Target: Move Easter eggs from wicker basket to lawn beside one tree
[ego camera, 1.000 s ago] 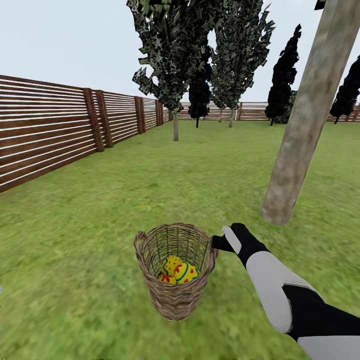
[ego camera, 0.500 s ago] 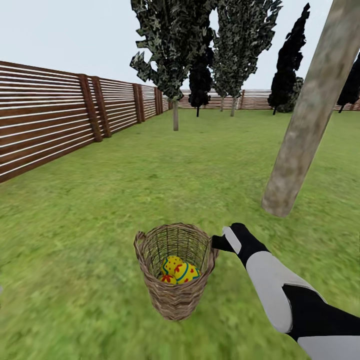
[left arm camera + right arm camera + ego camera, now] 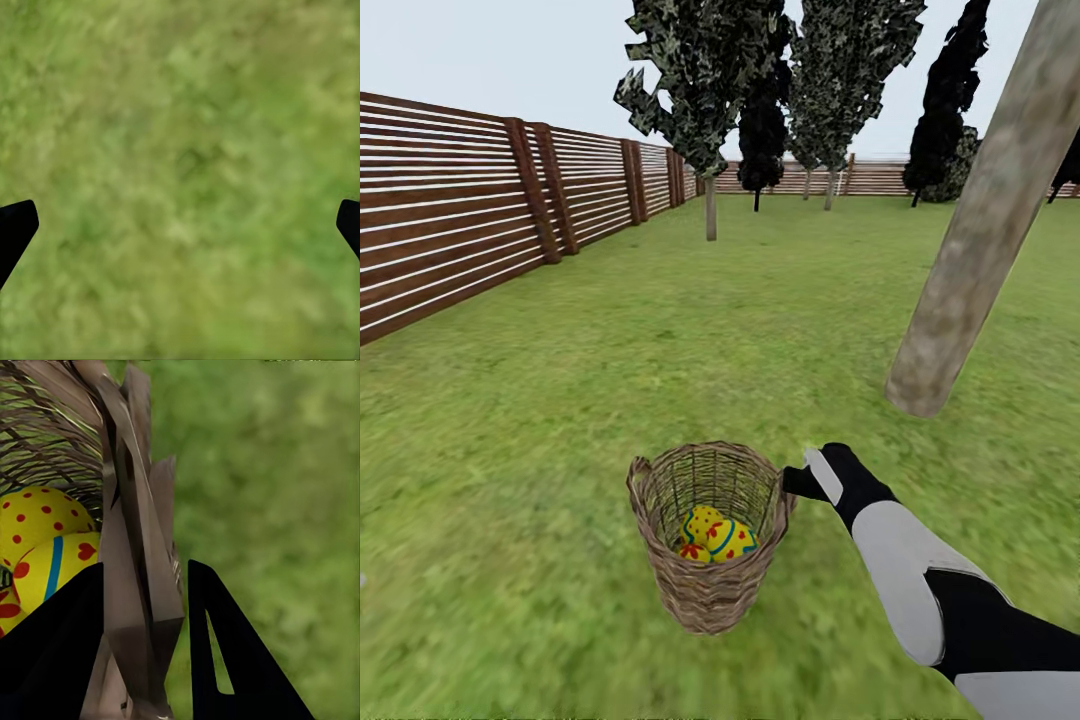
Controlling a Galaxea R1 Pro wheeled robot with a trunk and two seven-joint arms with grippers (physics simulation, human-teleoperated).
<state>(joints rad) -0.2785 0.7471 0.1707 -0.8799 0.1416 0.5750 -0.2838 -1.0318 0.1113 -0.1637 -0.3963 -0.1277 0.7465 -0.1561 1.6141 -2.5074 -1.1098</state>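
1. Right claw (image 3: 142,660) is shut on the rim of the basket (image 3: 705,540): one finger is seen inside the basket wall and the other outside it, with the wicker pinched between them.
2. Left claw (image 3: 180,225) is held wide open over bare grass (image 3: 180,112), and nothing is held in it.
3. Just inside the wall gripped by the right claw, the eggs (image 3: 715,538) are seen piled at the bottom of the basket. Yellow shells with red dots and a blue band can be made out. At least two are seen clearly; the third cannot be counted for sure.
4. Beyond the right claw and a little to its right, the thick leaning tree trunk (image 3: 960,290) is found on the lawn (image 3: 660,330). It is near the basket but not touching it.
5. Far past the claw, thin trees (image 3: 710,210) and a brown fence (image 3: 460,220) are seen at the edge of the grass.
6. No egg is seen on the grass by the trunk, so the task is judged to be at its start.
7. All the eggs have yet to be taken out and laid next to the one tree. It looks as if the basket is being brought close to the trunk to make that easier.
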